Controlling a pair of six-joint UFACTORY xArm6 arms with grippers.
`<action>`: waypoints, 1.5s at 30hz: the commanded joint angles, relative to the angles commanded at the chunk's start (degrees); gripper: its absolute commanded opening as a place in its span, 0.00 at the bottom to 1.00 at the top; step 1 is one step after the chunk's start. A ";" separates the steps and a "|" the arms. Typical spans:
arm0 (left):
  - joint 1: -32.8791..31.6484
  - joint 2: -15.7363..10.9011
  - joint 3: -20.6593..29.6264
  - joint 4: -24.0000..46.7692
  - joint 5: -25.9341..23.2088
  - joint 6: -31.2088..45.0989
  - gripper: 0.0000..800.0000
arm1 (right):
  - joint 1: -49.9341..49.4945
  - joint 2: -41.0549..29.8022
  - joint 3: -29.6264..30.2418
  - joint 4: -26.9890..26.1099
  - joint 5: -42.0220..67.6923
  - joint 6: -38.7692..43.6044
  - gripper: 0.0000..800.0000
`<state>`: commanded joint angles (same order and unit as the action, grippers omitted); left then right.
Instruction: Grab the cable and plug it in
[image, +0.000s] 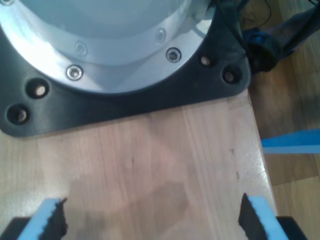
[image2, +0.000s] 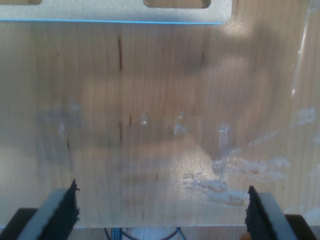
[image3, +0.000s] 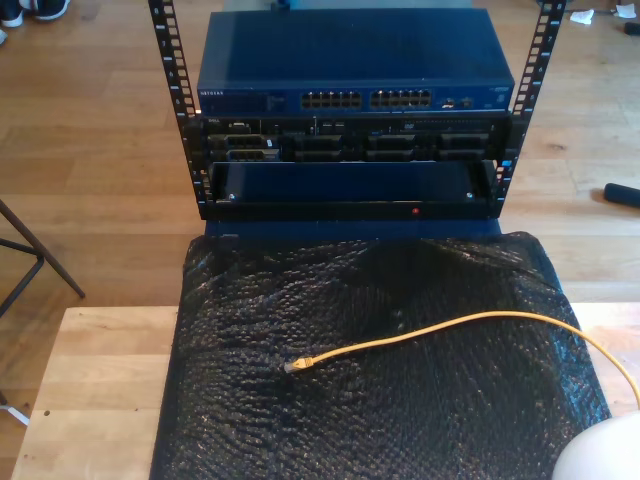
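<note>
So the yellow cable is lying loose on the black bubble-wrap sheet, running roughly sideways across the exterior view: it comes in from the exterior view's right edge, arcs up a bit, then slopes down to its plug, which points toward the exterior view's left, near the middle of the sheet. Beyond the sheet there's a rack with a blue switch on top, rows of ports facing the camera, and white lettering that looks like NETGEAR, but it's tiny. The sheet sits on a light wooden table. My first gripper is spread wide over bare wood near a black arm base, nothing between the pads. My second gripper is also spread, empty, over scuffed wood.
</note>
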<state>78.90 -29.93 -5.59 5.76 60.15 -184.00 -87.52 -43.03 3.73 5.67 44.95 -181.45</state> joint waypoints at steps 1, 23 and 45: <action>0.00 0.00 -0.09 0.00 0.00 0.00 1.00 | 0.00 0.00 0.00 0.00 -0.09 0.00 1.00; 0.00 -0.26 -2.37 0.18 4.40 -0.18 1.00 | -0.09 -0.09 -2.29 -0.18 3.08 0.26 1.00; -1.05 -1.32 -15.74 -7.30 24.00 -0.26 1.00 | 2.99 0.53 -22.68 0.44 25.76 12.22 1.00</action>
<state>77.85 -31.25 -21.33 -1.54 84.15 -184.26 -84.53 -42.51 -18.96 6.11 70.70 -169.23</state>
